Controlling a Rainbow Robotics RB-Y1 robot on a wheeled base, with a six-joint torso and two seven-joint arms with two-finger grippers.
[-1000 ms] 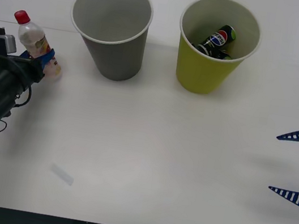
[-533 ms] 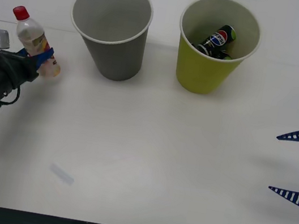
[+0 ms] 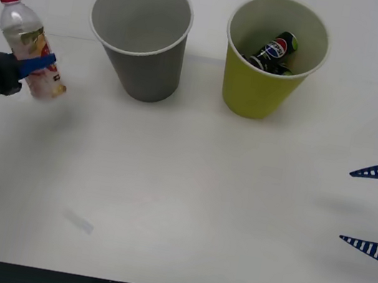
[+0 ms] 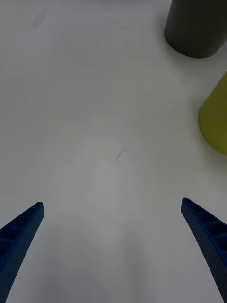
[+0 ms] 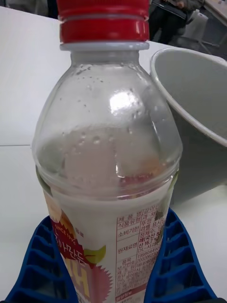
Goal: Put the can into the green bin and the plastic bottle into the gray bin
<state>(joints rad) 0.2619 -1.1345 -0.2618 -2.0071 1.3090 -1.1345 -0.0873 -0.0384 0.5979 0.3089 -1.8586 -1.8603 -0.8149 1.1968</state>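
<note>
The can (image 3: pixel 275 52) lying inside the green bin (image 3: pixel 263 88) carries the red-white-blue Pepsi logo, while the plastic bottle (image 5: pixel 106 189) has a label of small Korean print, too fine to read.

A broad white matte table (image 3: pixel 185 206) spans nearly the whole front view, a thin seam (image 3: pixel 373 83) crossing it near its far edge. A faint grey smudge (image 3: pixel 78 220) lies toward the near left corner, and a tiny dark hairline mark (image 4: pixel 120 154) sits on the bare top. A dark strip of floor (image 3: pixel 21 277) runs below the near edge. Soft, even light gives pale shadows. Beyond the far edge, dim dark room furniture (image 5: pixel 177 19) stands blurred.
</note>
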